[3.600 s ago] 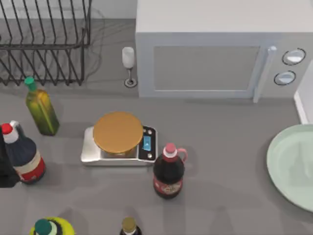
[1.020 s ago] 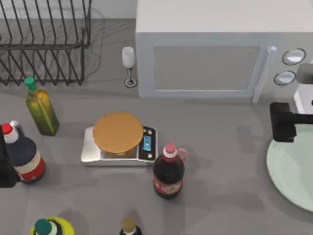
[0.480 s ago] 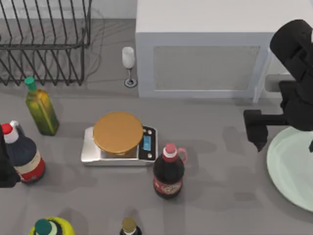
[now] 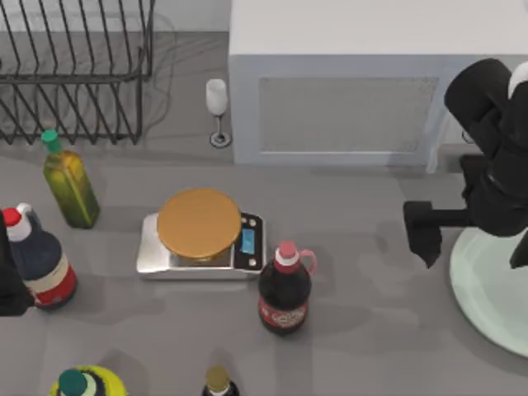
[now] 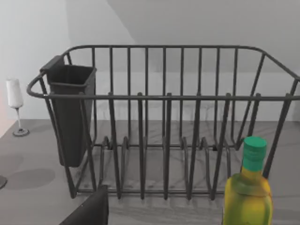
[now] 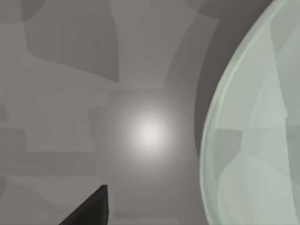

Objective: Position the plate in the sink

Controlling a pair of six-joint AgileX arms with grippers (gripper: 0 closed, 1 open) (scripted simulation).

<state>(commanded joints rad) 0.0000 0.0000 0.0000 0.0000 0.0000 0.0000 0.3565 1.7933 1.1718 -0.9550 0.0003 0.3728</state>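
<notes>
Right gripper [image 4: 474, 231] at the desk's [image 4: 355, 289] right side, over the left rim of the plate [image 4: 495, 289]. Jaws spread wide, one finger out over bare desk left of the rim, the other at the picture's right edge above the plate; nothing held. Contact with the plate: cannot tell. Plate flat on the desk at the right edge, partly cut off; in the right wrist view [image 6: 258, 131], rim curving beside grey desk, one dark fingertip [image 6: 89, 208] off the plate.

Left gripper [image 4: 8, 280] parked at the left edge, beside a dark bottle [image 4: 37, 260] with a red cap; jaws' state: cannot tell.

Wire rack [image 5: 164, 140] at back left, carrying a dark cup [image 5: 70, 112] on its end; slots bare. Green-capped oil bottle [image 5: 248, 187] just in front. Scale [image 4: 198, 235] mid-desk, platter bare. Microwave [image 4: 346, 91] behind, door closed.
</notes>
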